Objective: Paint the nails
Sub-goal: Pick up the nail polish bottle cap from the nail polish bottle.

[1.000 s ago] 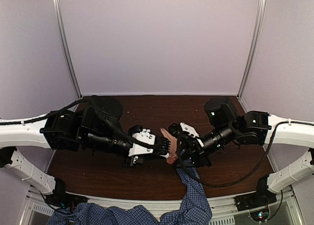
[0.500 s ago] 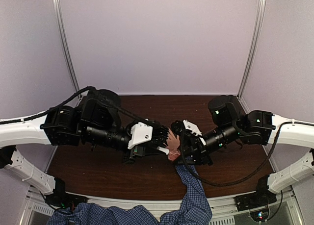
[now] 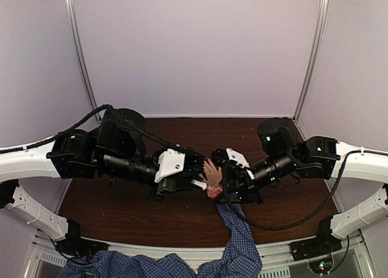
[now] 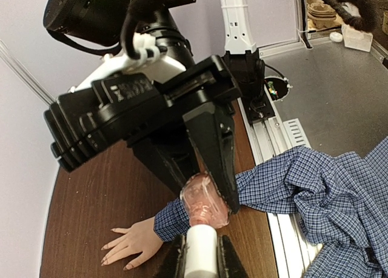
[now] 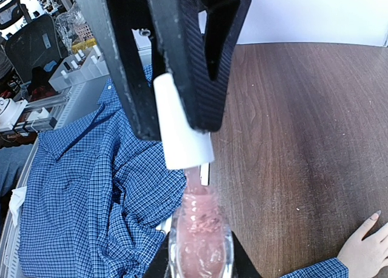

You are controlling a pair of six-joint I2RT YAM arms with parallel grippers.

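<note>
Bright, even light; wrist views warp toward the edges.

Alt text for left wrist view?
The left gripper holds a white cap at the mouth of a pink bottle gripped by the right gripper. Below, a hand in a checked sleeve lies flat on the brown table.
</note>
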